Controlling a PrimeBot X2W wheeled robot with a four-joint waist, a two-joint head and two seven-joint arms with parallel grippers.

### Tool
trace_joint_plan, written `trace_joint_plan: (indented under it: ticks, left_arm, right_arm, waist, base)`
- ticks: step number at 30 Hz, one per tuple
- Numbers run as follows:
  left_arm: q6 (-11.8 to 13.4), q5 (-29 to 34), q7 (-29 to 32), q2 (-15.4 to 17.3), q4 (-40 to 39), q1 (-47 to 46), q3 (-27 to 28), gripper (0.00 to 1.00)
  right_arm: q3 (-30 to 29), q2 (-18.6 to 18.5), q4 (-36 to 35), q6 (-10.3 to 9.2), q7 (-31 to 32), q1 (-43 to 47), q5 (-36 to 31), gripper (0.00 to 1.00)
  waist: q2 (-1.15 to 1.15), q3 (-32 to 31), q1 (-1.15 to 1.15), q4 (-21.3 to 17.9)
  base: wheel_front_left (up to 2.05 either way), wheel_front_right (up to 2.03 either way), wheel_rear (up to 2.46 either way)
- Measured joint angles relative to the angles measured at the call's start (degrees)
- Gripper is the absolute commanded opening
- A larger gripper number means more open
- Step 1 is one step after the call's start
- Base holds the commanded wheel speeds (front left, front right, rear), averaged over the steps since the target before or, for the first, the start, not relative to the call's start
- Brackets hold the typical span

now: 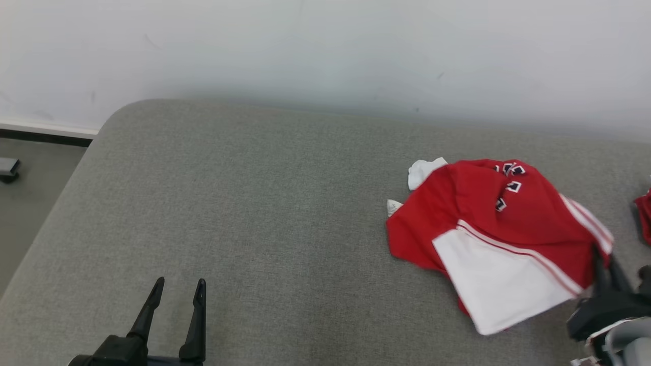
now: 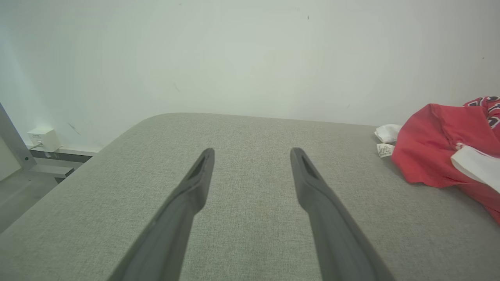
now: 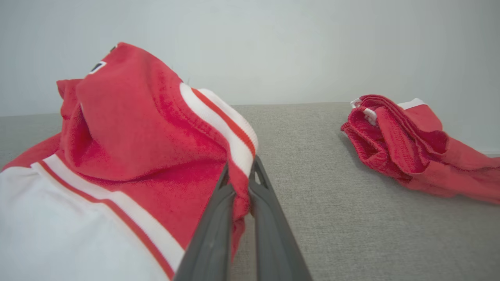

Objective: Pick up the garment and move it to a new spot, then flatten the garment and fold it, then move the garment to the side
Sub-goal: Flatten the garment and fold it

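A crumpled red and white garment (image 1: 498, 229) with small black and white marks lies on the right half of the grey cushioned surface (image 1: 279, 218). My right gripper (image 1: 605, 262) is shut on its striped right edge; in the right wrist view the two fingers pinch a fold of the garment (image 3: 136, 156) at the gripper (image 3: 239, 171). My left gripper (image 1: 178, 287) stands open over bare cushion at the lower left, far from the cloth. In the left wrist view the left gripper (image 2: 252, 154) holds nothing, and the garment (image 2: 441, 152) lies at the right edge.
A second red and white cloth (image 3: 406, 136) lies bunched to the right, its edge (image 1: 645, 213) at the head view's right border. A pale wall (image 1: 325, 51) runs behind the cushion. The cushion's rounded left corner drops to the floor (image 1: 30, 193), and a small white box (image 2: 43, 138) sits low on the wall.
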Motion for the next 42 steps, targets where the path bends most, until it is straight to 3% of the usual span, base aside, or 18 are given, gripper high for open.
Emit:
trace_joint_plan:
  ticks: [7, 12, 17, 23, 32, 36, 42]
  left_arm:
    - [0.01, 0.25, 0.00, -0.25, 0.10, 0.86, 0.16, 1.00]
    - [0.00, 0.33, 0.00, -0.64, 0.05, 1.08, 0.35, 1.00]
    - [-0.02, 0.49, 0.00, -1.30, -0.01, 1.52, 0.40, 1.00]
    - [-0.02, 0.49, 0.00, -1.60, 0.16, 1.47, 0.10, 1.00]
    - [-0.02, 0.49, 0.00, -2.04, 1.09, 0.10, -1.44, 1.00]
    - [-0.02, 0.20, 0.00, -2.33, 1.94, -0.98, -2.68, 1.00]
    - [-0.02, -0.45, 0.00, -2.46, 3.26, -2.64, -4.50, 1.00]
  right_arm:
    - [-2.98, -7.14, -6.03, 0.00, 0.01, -2.54, -1.49, 0.00]
    - [-1.86, -9.06, -12.49, -0.01, 2.04, -5.31, -2.75, 0.00]
    - [5.08, -5.88, -20.39, -0.01, 5.37, -7.15, -3.01, 0.00]
    - [13.11, -0.35, -21.89, 0.00, 6.60, -7.16, -2.16, 0.00]
    - [25.41, 8.73, -12.91, -0.01, 3.89, -8.97, 1.32, 0.00]
    - [32.45, 9.78, -7.99, -0.01, 2.48, -10.69, 3.86, 0.00]
    - [45.80, 9.94, -4.43, -0.01, 1.22, -12.41, 13.58, 0.00]
  waist:
    - [0.00, -1.21, 0.00, -1.26]
    - [0.00, -2.23, 0.00, -1.26]
    - [0.00, -2.50, 0.00, -0.38]
    - [0.00, -2.31, 0.00, 0.88]
    - [0.00, -1.18, 0.00, 4.37]
    - [0.00, -0.18, 0.00, 6.26]
    - [0.00, 1.31, 0.00, 9.23]
  base:
    - [0.00, 0.00, 0.00]
    - [0.00, 0.00, 0.00]
    - [0.00, 0.00, 0.00]
    - [0.00, 0.00, 0.00]
    - [0.00, 0.00, 0.00]
    - [0.00, 0.00, 0.00]
    - [0.00, 0.00, 0.00]
